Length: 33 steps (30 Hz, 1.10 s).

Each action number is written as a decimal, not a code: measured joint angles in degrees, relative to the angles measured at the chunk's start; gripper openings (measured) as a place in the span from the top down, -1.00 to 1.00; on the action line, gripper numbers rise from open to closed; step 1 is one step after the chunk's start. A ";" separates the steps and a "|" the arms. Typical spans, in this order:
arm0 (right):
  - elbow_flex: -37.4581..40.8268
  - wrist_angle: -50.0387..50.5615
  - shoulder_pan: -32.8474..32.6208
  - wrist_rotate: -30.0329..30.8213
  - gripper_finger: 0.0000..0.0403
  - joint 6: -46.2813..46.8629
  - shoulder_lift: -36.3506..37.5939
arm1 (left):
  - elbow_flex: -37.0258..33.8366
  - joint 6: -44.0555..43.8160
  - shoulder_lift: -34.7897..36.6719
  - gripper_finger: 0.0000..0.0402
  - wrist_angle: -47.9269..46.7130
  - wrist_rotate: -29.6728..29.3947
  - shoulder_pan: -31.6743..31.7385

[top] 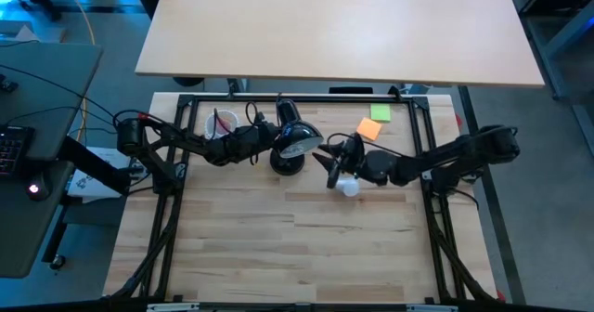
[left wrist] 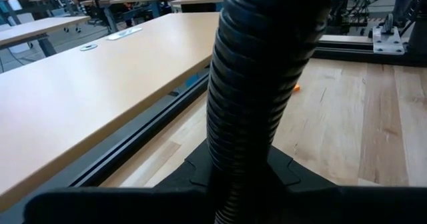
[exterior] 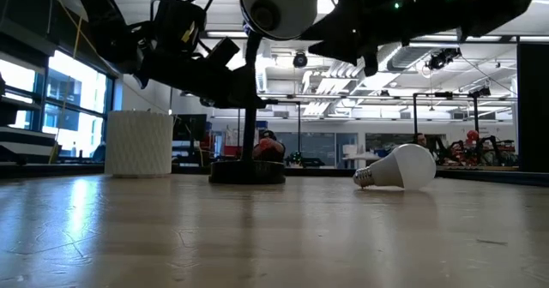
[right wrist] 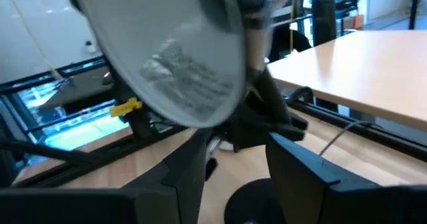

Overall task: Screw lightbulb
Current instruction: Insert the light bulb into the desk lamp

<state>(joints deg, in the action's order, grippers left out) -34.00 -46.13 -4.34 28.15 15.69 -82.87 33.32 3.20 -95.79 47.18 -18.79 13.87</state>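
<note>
- Bulb [top: 348, 188] lies on the table [top: 306, 247] in the high view, under the right claw [top: 336, 168]. The left claw [top: 263, 137] is at the neck of the lamp [top: 295, 143]. The right claw is just beside the lamp head. A cup [top: 225, 122] stands at the back, and orange [top: 369, 129] and green [top: 380, 113] notes lie well to the right of it.
- Low view: the bulb [exterior: 399, 167] lies on its side, touching nothing but the table. No claw holds it. The lamp base [exterior: 247, 171] sits well apart from it.
- Left wrist view: the ribbed lamp neck [left wrist: 257, 97] sits between the dark fingers. The left claw is narrow and seems to grip the neck.
- Right wrist view: the right claw is partly open and holds nothing. The lamp head [right wrist: 180, 57] is close in front.
- I think the lamp is being held ready. Next, the right claw must close at the lamp head.
- No writing can be read.
</note>
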 joint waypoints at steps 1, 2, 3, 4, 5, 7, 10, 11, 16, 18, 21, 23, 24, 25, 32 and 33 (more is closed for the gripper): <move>-0.04 0.01 0.43 -1.19 0.27 0.24 -0.03 | 0.00 0.00 0.00 0.75 0.01 0.01 0.00; -0.36 0.01 0.84 -2.87 0.29 0.28 -0.03 | 0.00 0.00 0.00 0.75 0.02 0.02 0.00; -0.91 -0.05 1.12 -4.72 0.32 -0.12 -0.03 | 0.00 0.00 0.00 0.75 0.03 0.02 0.00; -1.41 -0.23 1.29 -6.41 0.35 -0.82 -0.03 | 0.00 -0.02 0.00 0.75 0.10 0.04 0.00; -1.93 -0.11 1.37 -7.21 0.38 -1.68 0.00 | 0.00 -0.05 0.00 0.75 0.22 0.06 0.00; -2.97 0.47 1.41 -8.03 0.44 -3.47 -0.07 | 0.00 -0.17 0.00 0.75 0.32 0.10 0.00; -4.52 0.46 1.49 -10.22 0.55 -5.11 -0.09 | 0.00 -0.58 0.00 0.74 0.39 0.18 0.00; -4.95 0.46 1.45 -10.82 0.59 -5.17 -0.09 | 0.00 -0.66 0.00 0.74 0.42 0.17 0.00; -6.62 0.69 0.42 -12.89 0.83 -0.87 -0.07 | 0.00 -1.06 0.00 0.74 0.42 0.42 -0.01; -7.37 0.39 -0.56 -13.32 0.93 -0.27 0.00 | 0.02 -1.01 -0.02 0.74 0.28 0.11 -0.02; -8.81 0.55 -1.89 -14.53 0.98 -1.21 0.00 | 0.02 -1.05 0.00 0.74 0.33 0.11 -0.02; -9.73 0.68 -2.55 -15.11 0.95 -2.48 0.00 | 0.02 -1.04 0.00 0.74 0.21 0.09 -0.02; -10.20 0.85 -2.88 -15.29 0.94 -3.23 0.03 | 0.02 -1.05 0.00 0.74 0.22 0.09 -0.02; -10.69 1.14 -3.22 -15.43 0.93 -4.36 0.17 | 0.00 -1.05 0.00 0.74 0.26 0.07 -0.02; -22.91 21.73 -5.09 -15.31 0.91 -17.91 1.02 | 0.01 -1.05 0.00 0.74 0.22 0.13 -0.02; -25.89 26.60 -5.40 -14.61 0.90 -20.15 1.00 | 0.00 -1.06 0.00 0.74 0.22 0.15 -0.02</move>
<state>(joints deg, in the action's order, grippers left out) -59.88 -19.53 -9.74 13.54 -4.46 -81.87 33.32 2.14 -95.79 47.40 -18.64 13.85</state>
